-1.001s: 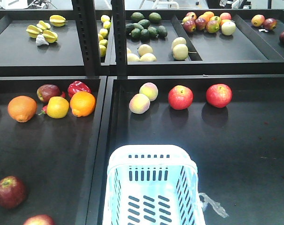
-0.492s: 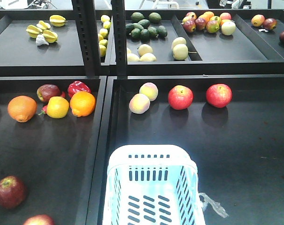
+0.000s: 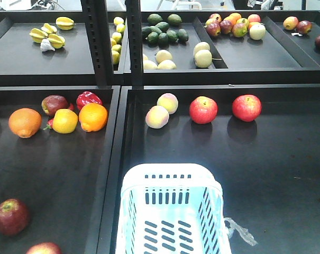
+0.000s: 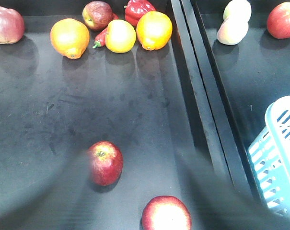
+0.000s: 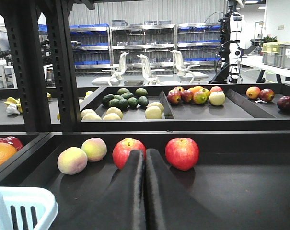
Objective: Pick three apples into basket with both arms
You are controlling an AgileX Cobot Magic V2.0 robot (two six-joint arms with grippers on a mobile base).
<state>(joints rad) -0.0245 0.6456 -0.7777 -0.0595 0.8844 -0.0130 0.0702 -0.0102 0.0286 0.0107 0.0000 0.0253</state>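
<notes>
At the near edge of the right black tray (image 3: 286, 174), close to its left corner, stands the white slotted plastic basket (image 3: 170, 172), with a crumpled clear plastic scrap (image 3: 240, 230) trailing from its right side. In the left black tray (image 3: 59, 174), a red apple with a yellowish blush (image 3: 43, 248) lies at the near edge. A dark maroon apple (image 3: 11, 216) sits just behind it toward the left edge, near it but apart. The left gripper (image 4: 135, 155) shows only as two blurred dark fingers spread wide over this pair, gripping nothing. The right gripper (image 5: 145, 158) has its black fingers pressed together and bare, over the right tray. Along that tray's far edge lie two pale pink-yellow peaches (image 3: 157, 116) and, to their right, two bright red apples (image 3: 203, 110). Along the left tray's far edge a second dark maroon apple (image 3: 54, 104) sits just beside a round yellow fruit (image 3: 65, 120), among two oranges (image 3: 25, 122) and a glossy red pepper (image 3: 88, 99). Farther back, the far trays hold yellow star fruits (image 3: 48, 34), dark green avocados (image 3: 165, 29) and pale round fruits (image 3: 202, 55).
</notes>
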